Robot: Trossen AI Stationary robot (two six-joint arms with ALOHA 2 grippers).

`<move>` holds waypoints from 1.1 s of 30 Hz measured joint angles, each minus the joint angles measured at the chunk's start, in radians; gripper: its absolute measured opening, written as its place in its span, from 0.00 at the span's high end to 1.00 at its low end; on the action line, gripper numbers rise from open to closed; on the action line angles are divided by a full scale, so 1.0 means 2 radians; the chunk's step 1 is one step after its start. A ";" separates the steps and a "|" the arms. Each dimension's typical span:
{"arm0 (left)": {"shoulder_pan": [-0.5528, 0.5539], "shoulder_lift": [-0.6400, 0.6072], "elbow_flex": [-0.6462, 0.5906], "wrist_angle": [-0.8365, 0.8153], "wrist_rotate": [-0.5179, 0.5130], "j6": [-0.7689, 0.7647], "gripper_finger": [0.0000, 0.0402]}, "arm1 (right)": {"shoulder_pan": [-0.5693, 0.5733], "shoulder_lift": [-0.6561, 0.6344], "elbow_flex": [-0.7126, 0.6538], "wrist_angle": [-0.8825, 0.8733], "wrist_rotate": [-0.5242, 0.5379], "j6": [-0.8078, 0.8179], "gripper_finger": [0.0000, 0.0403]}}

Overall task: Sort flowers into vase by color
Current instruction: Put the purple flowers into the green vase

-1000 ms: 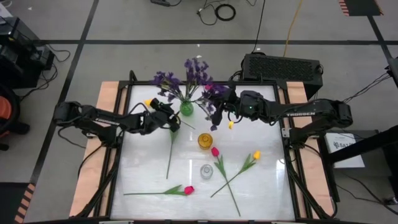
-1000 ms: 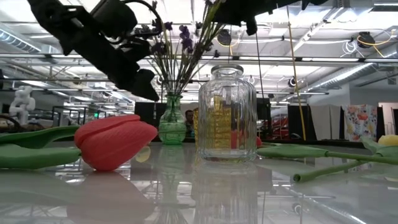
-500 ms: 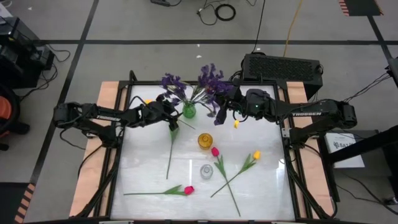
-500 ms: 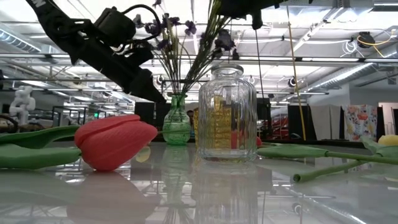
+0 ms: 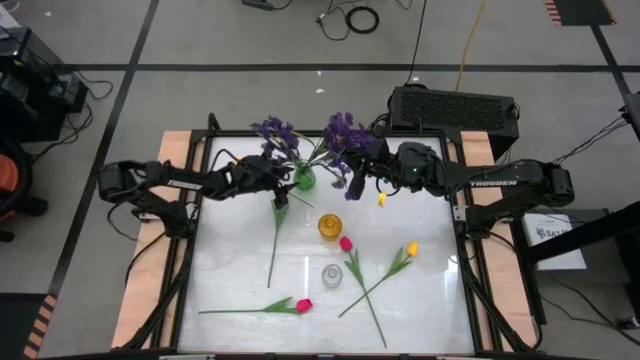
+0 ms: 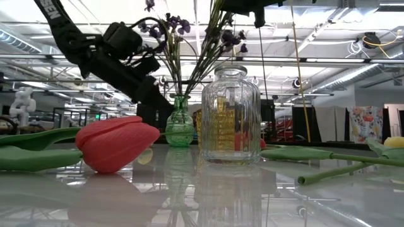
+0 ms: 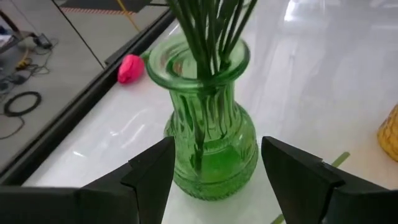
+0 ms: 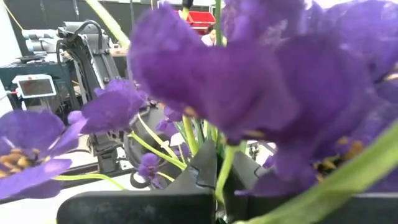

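**Green vase between the left claw's fingers; purple stem in the right claw**

1. Left claw (image 7: 214,180): open. In the left wrist view its two fingers stand one on each side of the green vase (image 7: 208,134), level with the belly and apart from the glass on both sides. The vase lies straight ahead of this claw, upright, with its long axis vertical and crosswise to the gap. From above, the left claw (image 5: 283,183) sits just beside the vase (image 5: 301,178) at the desk's (image 5: 240,290) far edge.

2. Right claw (image 5: 352,180): closed on a purple sprig. In the right wrist view a thin green stem (image 8: 225,168) passes between the shut fingers, with purple blooms (image 8: 211,81) filling the picture. This claw hangs on the other side of the vase, near it and above its mouth.

3. Governing relation: the sprigs' (image 5: 310,140) stems converge downward into the vase neck. The left claw is the nearer to the vase body and is placed to steady it. The right claw is the nearer to the blooms.

4. Remaining flowers: yellow and pink-red tulips (image 5: 300,305) lie flat on the desk, one of them under the left claw. The amber vase (image 5: 330,226) and clear jar (image 5: 331,274) stand without flowers.
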 joint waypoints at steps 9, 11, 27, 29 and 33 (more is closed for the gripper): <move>0.013 0.049 0.000 0.059 0.016 -0.001 0.39 | 0.000 0.000 0.000 0.000 0.000 0.000 1.00; 0.014 0.060 0.000 0.073 0.024 -0.002 0.39 | 0.000 0.000 0.000 0.000 0.000 0.000 1.00; 0.013 0.082 0.002 0.109 0.041 -0.015 0.39 | 0.000 0.000 0.004 -0.007 0.000 0.006 1.00; 0.013 0.082 0.005 0.109 0.041 -0.013 0.39 | 0.000 0.001 0.014 -0.012 0.000 0.005 1.00; 0.013 0.082 0.012 0.109 0.041 -0.011 0.39 | -0.001 0.007 0.041 -0.045 0.000 0.001 1.00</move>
